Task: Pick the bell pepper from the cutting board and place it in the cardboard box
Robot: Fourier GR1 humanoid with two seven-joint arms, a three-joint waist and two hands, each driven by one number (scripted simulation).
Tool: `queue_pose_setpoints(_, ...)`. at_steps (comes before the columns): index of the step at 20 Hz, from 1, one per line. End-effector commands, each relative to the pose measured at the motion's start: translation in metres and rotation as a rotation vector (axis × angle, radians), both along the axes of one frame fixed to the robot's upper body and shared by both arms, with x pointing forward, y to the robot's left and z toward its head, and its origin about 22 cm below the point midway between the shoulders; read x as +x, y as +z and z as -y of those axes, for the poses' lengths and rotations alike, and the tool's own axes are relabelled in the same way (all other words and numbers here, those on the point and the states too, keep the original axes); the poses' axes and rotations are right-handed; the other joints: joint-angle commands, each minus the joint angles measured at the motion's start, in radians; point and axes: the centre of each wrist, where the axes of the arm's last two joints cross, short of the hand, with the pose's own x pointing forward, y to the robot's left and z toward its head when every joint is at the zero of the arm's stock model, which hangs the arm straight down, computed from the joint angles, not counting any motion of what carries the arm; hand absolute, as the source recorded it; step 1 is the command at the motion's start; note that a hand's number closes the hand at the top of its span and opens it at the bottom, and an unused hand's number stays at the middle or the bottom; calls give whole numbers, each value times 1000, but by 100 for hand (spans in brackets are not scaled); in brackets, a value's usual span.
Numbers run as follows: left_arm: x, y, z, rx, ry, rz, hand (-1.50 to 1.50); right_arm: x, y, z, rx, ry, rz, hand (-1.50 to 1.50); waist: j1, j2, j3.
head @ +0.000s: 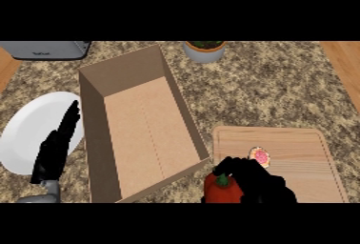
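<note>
Apparently bare cardboard box [144, 128] beside bell pepper [222, 188].

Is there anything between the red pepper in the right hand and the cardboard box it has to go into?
Only the box's own near side wall. The right hand holds the red bell pepper just outside the open brown cardboard box, which looks empty inside.

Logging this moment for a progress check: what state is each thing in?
Red bell pepper: held in right hand, beside the board's left edge.
Brown cardboard box: open, nothing inside.
Wooden cutting board: carries a small round pink item.
White plate: bare.
Left hand: open, over plate.
</note>
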Motion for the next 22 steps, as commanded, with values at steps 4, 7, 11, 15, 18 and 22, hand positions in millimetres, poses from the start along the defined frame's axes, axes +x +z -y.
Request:
queue_pose_setpoints(4, 0, 10, -3, 0, -23, 6, 0, 12, 41, -35, 74, 107, 69, 150, 7, 1, 0)
queue_pose_setpoints(7, -1, 1, -2, 5, -9, -11, 0, 31, 55, -55, 71, 91, 55, 150, 10, 1, -1)
queue_pose_setpoints(11, 8, 16, 9, -7, -11, 7, 0, 85, 60, -75, 75, 71, 27, 150, 21, 3, 0)
queue_pose_setpoints(15, 10, 7, 21, 3, -18, 4, 0, 104, 57, -98, 70, 69, -2, 150, 19, 2, 0)
queue_pose_setpoints(18, 6, 9, -6, 20, -28, 6, 0, 146, 50, -105, 55, 48, -66, 150, 41, 8, -1)
queue_pose_setpoints(22, 4, 3, 1, 2, -31, 19, 0, 161, 57, -121, 47, 58, -129, 150, 35, 5, -1)
